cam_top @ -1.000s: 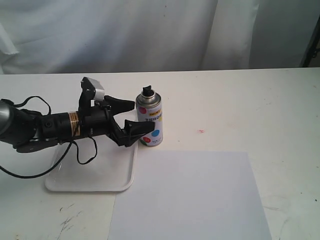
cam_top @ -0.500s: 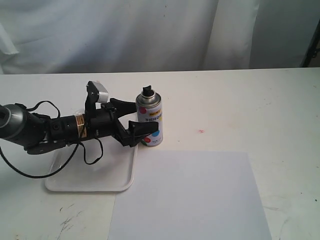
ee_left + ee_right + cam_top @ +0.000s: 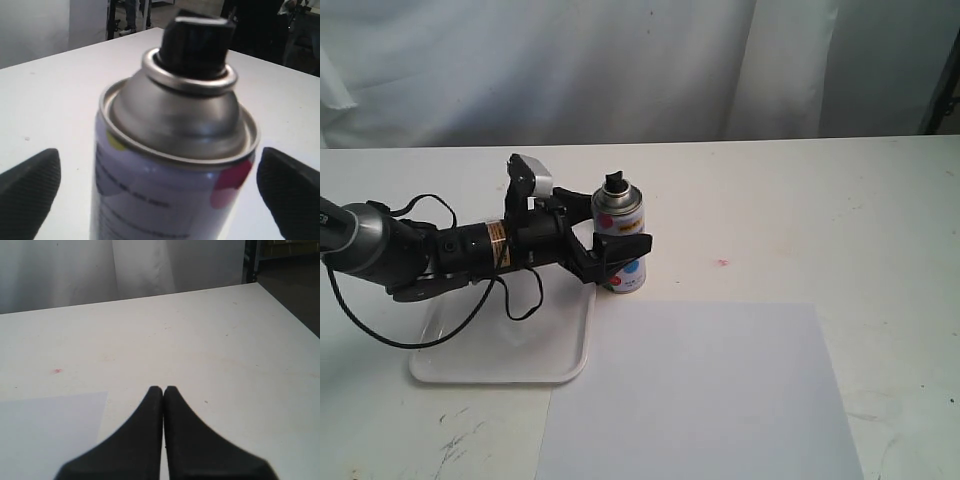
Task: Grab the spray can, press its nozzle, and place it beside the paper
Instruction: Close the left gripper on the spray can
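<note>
White paper (image 3: pixel 700 390) is laid nearest, and just past its far edge, at its 11 o'clock, the can (image 3: pixel 622 212) is stood upright, flanked but untouched by the wide-open left gripper (image 3: pixel 618 228) extended from 9 o'clock, while the right gripper (image 3: pixel 163 390) is pressed shut on nothing.

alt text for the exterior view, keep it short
An open left gripper reaches in from the left, jaws either side of an upright spray can on a white table. A white tray lies under the arm; paper lies nearer the camera.
</note>
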Tool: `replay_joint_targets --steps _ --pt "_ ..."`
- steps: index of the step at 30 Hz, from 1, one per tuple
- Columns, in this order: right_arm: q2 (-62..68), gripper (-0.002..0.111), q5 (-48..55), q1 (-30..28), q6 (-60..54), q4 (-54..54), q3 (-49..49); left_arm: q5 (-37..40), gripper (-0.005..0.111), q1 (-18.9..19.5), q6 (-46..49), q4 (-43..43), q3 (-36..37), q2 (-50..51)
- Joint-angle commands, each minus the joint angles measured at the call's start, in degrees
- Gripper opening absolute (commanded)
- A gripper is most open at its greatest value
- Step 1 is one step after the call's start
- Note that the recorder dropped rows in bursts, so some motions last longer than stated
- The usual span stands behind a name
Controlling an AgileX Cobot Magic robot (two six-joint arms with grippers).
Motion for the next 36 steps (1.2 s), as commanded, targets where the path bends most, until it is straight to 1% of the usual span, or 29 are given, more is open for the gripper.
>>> replay_joint_targets --steps 1,11,18,23,36 --pt "-0.36 0.000 -0.04 -0.38 0.02 0.17 0.22 0.03 0.100 -0.27 0.28 -1.84 -0.26 -0.05" --pt "-0.36 0.000 -0.04 -0.38 0.02 0.17 0.22 -0.43 0.100 -0.29 0.28 -2.30 -0.26 2.66" --pt "-0.36 0.000 -0.04 -0.38 0.02 0.17 0.22 -5.98 0.100 -0.39 -0.14 -2.53 -3.63 4.62" --pt "-0.36 0.000 -0.04 -0.38 0.02 0.17 0.22 -4.10 0.100 -0.51 -0.14 -1.89 -4.22 4.75" --pt "-0.36 0.000 -0.04 -0.38 0.02 0.17 0.22 -4.59 0.099 -0.51 -0.14 -1.89 -4.22 5.98"
